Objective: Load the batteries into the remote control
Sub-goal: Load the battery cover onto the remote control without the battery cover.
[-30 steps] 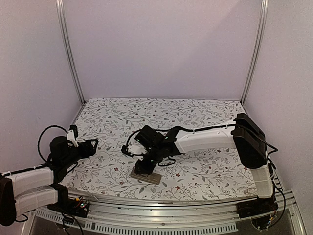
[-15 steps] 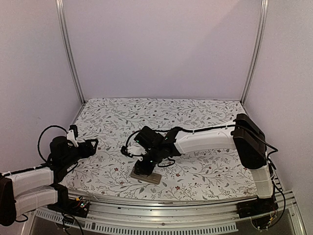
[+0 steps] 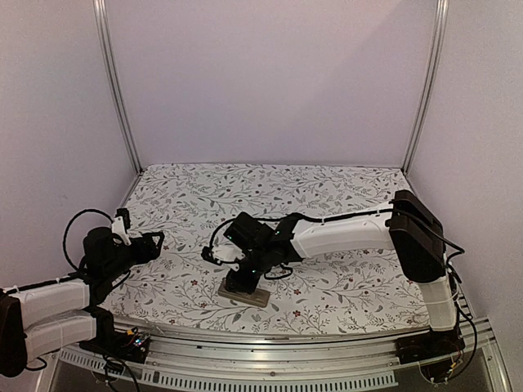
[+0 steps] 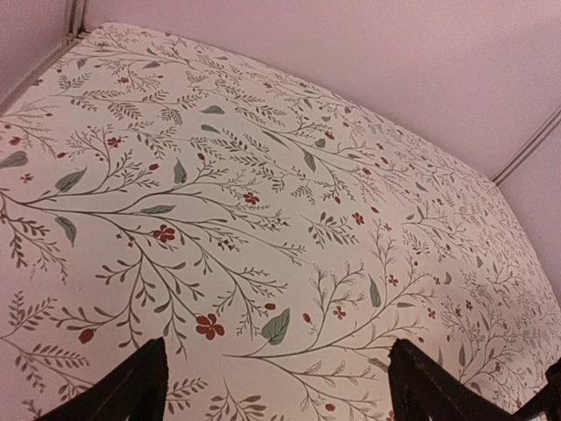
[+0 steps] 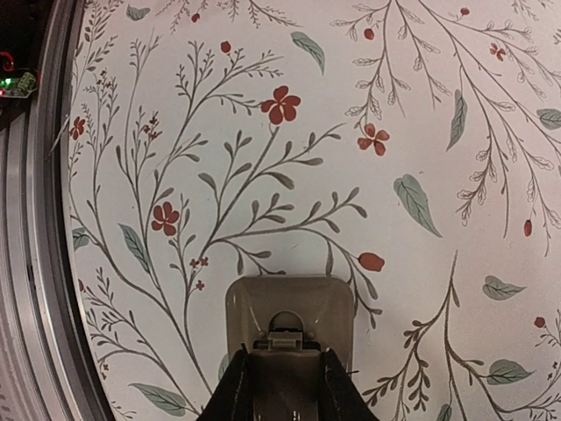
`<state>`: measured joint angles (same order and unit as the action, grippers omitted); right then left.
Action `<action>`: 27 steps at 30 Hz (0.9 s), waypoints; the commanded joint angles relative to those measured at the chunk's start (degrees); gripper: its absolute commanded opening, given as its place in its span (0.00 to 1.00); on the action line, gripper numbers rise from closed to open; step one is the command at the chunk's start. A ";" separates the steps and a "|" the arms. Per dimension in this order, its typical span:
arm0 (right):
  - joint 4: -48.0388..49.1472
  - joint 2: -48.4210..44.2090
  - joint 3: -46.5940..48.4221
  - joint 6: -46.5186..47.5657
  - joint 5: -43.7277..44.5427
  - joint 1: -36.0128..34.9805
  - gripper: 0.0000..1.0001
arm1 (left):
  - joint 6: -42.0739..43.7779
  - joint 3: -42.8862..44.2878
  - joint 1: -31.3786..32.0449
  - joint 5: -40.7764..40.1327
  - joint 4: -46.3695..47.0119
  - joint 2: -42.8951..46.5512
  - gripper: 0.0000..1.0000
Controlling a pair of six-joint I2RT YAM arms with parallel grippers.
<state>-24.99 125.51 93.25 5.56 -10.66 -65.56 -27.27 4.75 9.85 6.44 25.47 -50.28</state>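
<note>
The remote control (image 3: 245,295) lies back up near the table's front edge, greyish-tan. In the right wrist view its end (image 5: 289,303) shows a small latch notch. My right gripper (image 3: 239,282) stands right over it, its fingers closed on the sides of a tan battery cover (image 5: 285,364) that lies on the remote's back; the right gripper (image 5: 285,381) sits at the bottom of that view. The batteries are hidden. My left gripper (image 3: 155,242) hovers at the left, open and empty, over bare floral cloth (image 4: 276,386).
A floral cloth (image 3: 327,196) covers the table. A metal rail (image 5: 35,263) runs along the near edge close to the remote, also seen in the top view (image 3: 270,359). White walls and upright posts (image 3: 114,90) enclose the back and sides.
My right gripper has stayed still on the remote. The left arm has not moved.
</note>
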 commanded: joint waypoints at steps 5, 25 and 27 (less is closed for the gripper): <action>-1.37 0.34 0.54 1.88 1.02 0.09 0.00 | 0.01 -0.62 -0.44 0.20 0.59 -0.43 0.87; -1.07 -1.50 -3.25 -0.78 1.51 0.08 0.15 | -0.07 -0.62 -0.45 0.07 0.59 -0.42 0.87; -1.08 -1.54 -3.30 -0.73 1.51 0.08 0.16 | -0.15 -0.62 -0.44 0.07 0.59 -0.43 0.87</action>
<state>-23.49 125.08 91.79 5.34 -10.59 -65.58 -27.29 4.75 9.85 6.42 25.47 -50.28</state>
